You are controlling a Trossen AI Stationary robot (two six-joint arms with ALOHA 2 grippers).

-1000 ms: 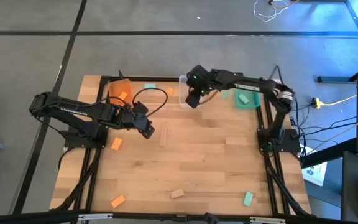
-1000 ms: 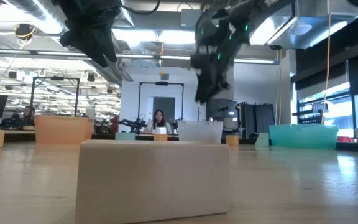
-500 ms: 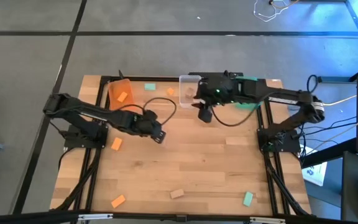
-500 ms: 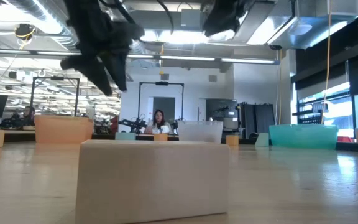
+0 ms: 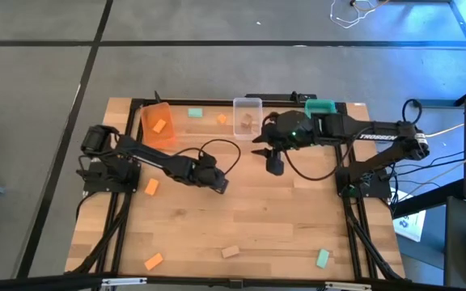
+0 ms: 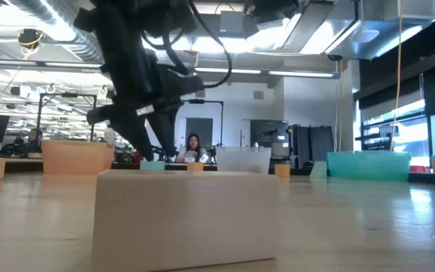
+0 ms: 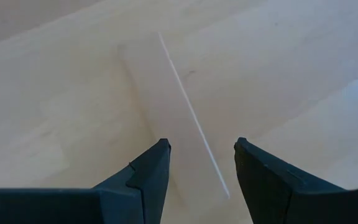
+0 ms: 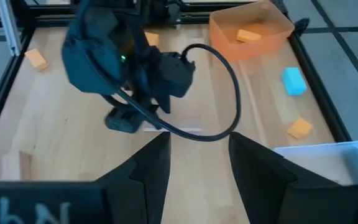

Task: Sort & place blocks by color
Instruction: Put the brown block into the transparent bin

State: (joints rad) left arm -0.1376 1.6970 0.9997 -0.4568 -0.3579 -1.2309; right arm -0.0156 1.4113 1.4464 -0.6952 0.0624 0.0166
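Left gripper hangs open-fingered directly over a plain wooden block lying flat, well in front of the clear bin. Right gripper, open and empty, hovers just in front of that bin.

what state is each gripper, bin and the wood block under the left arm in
left gripper: open, straddling the plain light wood block, not touching
plain light wood block: flat on the table
right gripper: open, empty
orange bin: upright, one orange block inside
clear bin: upright, wood block inside
teal bin: partly hidden by the right arm
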